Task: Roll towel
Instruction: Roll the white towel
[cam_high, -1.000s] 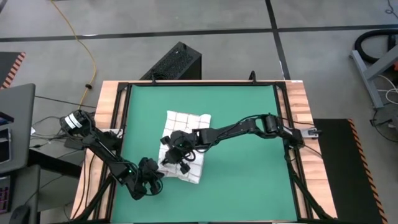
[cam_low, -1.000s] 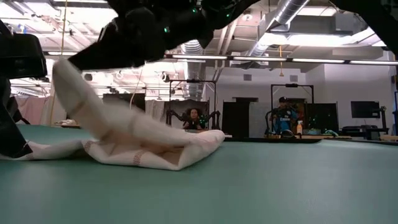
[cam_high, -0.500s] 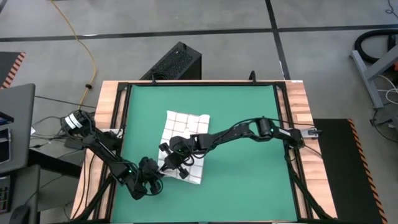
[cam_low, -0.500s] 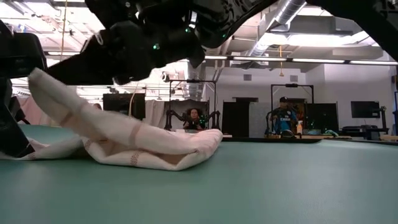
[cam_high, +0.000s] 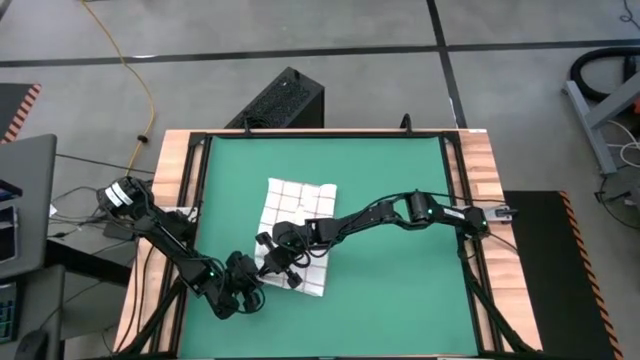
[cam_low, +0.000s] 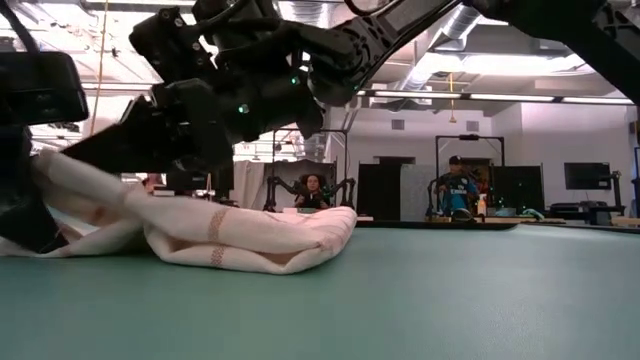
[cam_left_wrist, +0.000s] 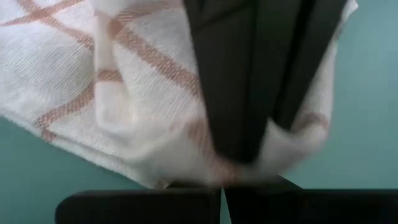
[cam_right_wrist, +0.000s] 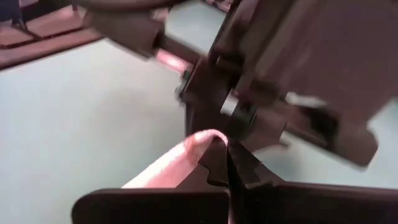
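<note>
Left gripper (cam_high: 252, 284) sat low near the mat's front-left corner, fingers together and clamped on the towel's (cam_high: 298, 215) near corner; in the left wrist view the checked cloth (cam_left_wrist: 93, 93) bunched around the dark fingers (cam_left_wrist: 236, 81). Right gripper (cam_high: 272, 262) hung just beside it, over the towel's front edge, fingers pressed together with a fold of cloth (cam_right_wrist: 180, 163) pinched between them. The two grippers nearly touched. In the low view the right gripper (cam_low: 130, 150) and its wrist hung above the towel (cam_low: 260, 235), and the left arm (cam_low: 25, 150) covered its left end.

Towel lay on the green mat (cam_high: 400, 300), left of centre: the front part was folded over into a thick doubled hump, the far part flat, red grid up. Right arm reached across from the mat's right edge.

Beyond the table's far edge: a black box (cam_high: 285, 100) on the floor, a yellow cable (cam_high: 135, 70). Room behind showed two seated people (cam_low: 460, 190) at other rigs.
</note>
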